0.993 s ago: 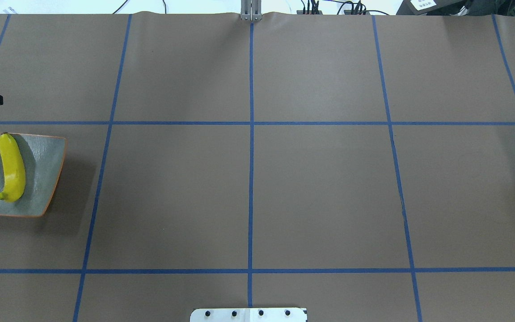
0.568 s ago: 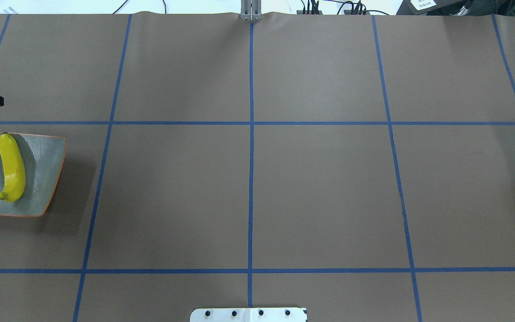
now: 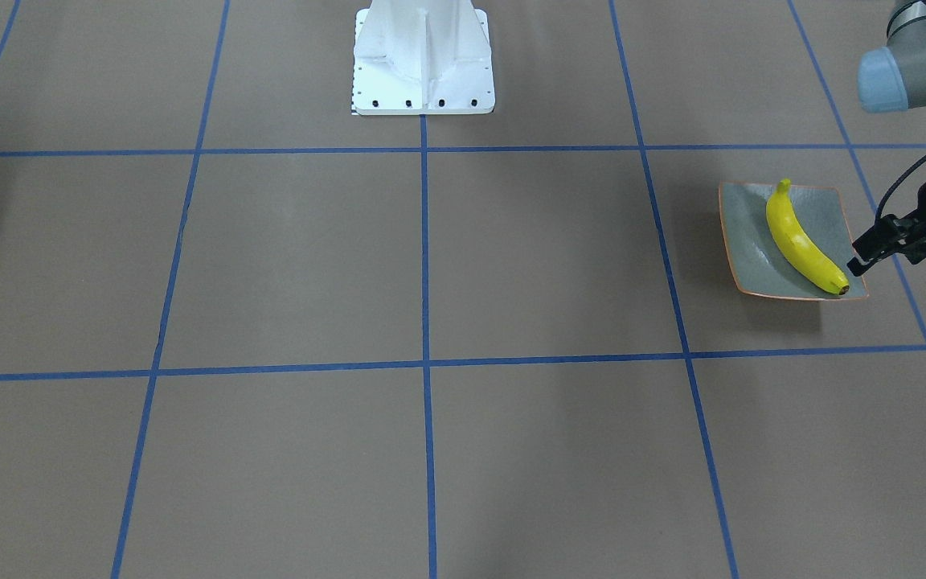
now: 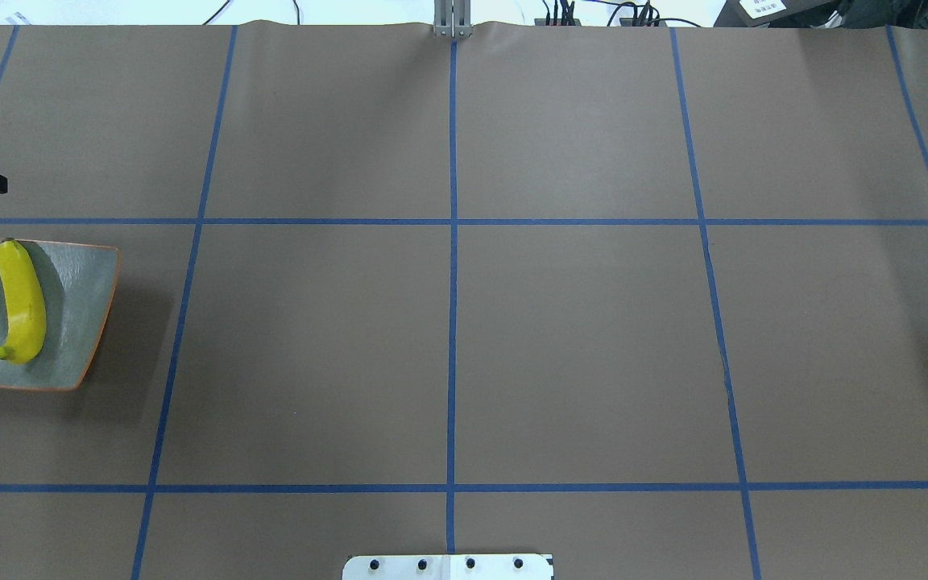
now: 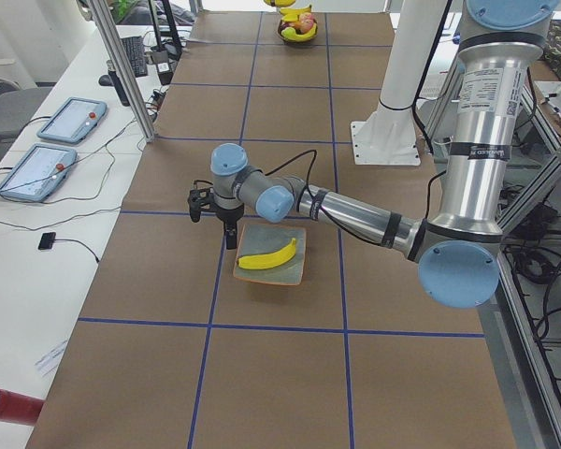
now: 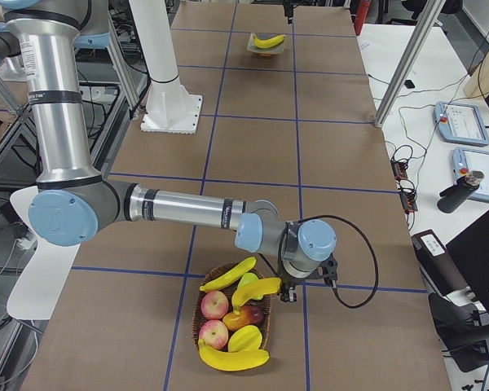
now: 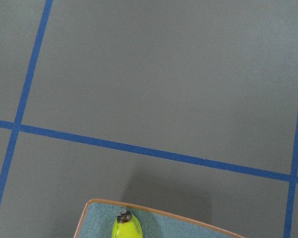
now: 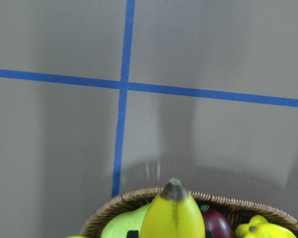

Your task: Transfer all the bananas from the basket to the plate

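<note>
Taken from the right end of the tabletop (image 4: pixel 311 121), a round wicker basket (image 8: pixel 139 197) sits nearest, near that end and about midway between the robot-side and operator-side edges, its woven brown rim coarse and ridged. It holds glossy fruit: red apples (image 6: pixel 214 306), a low banana (image 6: pixel 232 358) curved along the near rim, a second banana (image 6: pixel 226 276) resting along the rim on the side toward the tabletop's middle; a top banana (image 6: pixel 257 290) is held up above the heap, smooth yellow with a dark stub. The right tool (image 6: pixel 287 292) hangs at that top banana's operator-side end, carried by the right arm (image 6: pixel 187 213), a silver tube with pale blue joint caps. The right wrist view has the banana's stubbed end at its bottom middle, and the tool, partly open, grips the fruit. Beyond the basket runs a broad stretch of matte brown paper (image 4: pixel 577 346), flat and cut into large squares by blue tape lines (image 4: pixel 453 322), with the white base pedestal (image 3: pixel 423 72) bolted at the robot-side edge, halfway along. Toward the far, left end lies the plate (image 3: pixel 746 241), square and shallow, grey-green inside with a thin orange rim and lifted corners, set in from the end edge. The plate banana (image 3: pixel 802 237) lies along it, dark tip at the operator-side rim. The left tool (image 5: pixel 230 234) hangs close by that rim, black and narrow; how far it is open cannot be told.
</note>
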